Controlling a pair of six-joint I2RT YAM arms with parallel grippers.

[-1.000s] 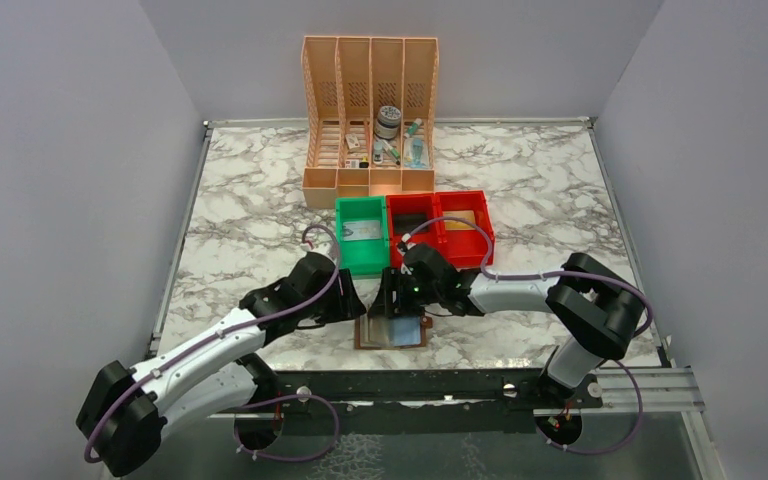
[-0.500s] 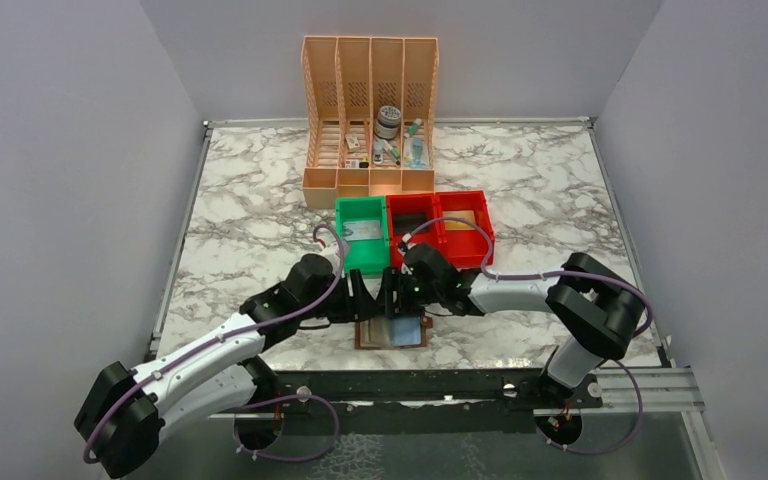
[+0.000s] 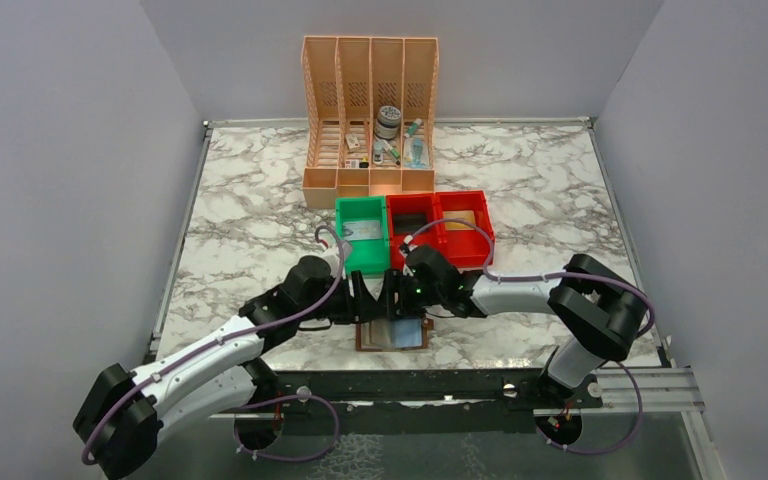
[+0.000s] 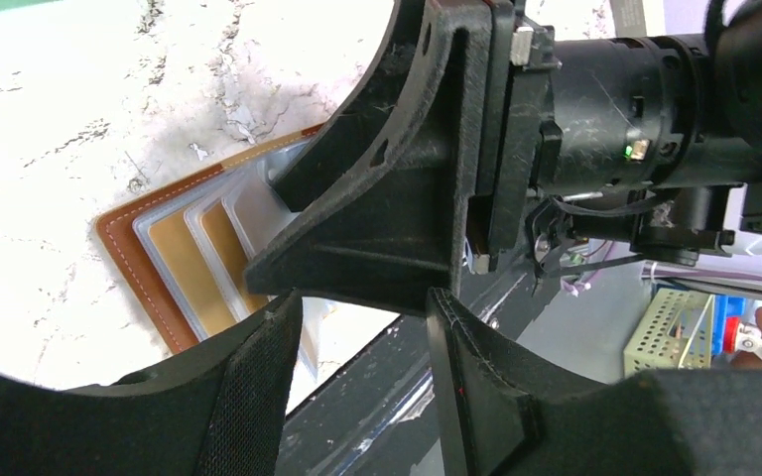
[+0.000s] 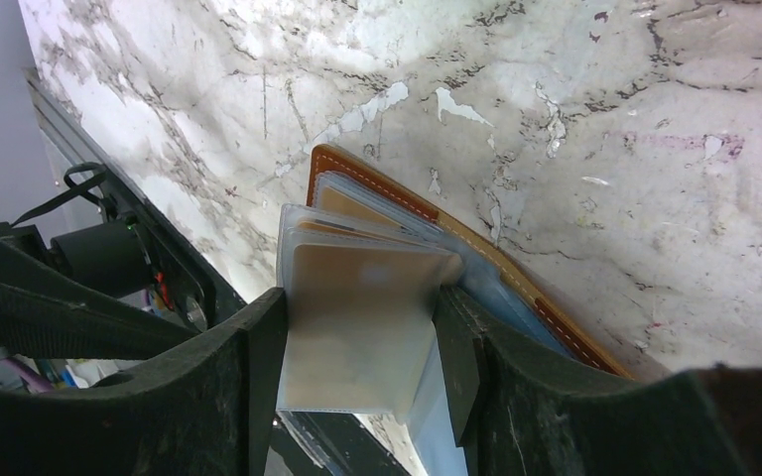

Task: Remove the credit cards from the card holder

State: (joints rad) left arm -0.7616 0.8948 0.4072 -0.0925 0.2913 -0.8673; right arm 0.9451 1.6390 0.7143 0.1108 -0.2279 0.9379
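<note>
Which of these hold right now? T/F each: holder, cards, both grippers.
1. The card holder lies open on the table. True.
2. The left gripper grips a card. False: its jaws stand open with nothing between them.
3. The right gripper grips a sleeved tan card. True.
4. All credit cards are out of the holder. False: several sit inside it.
5. The holder lies at the table's far edge. False: it lies at the near edge, by the arm bases.
</note>
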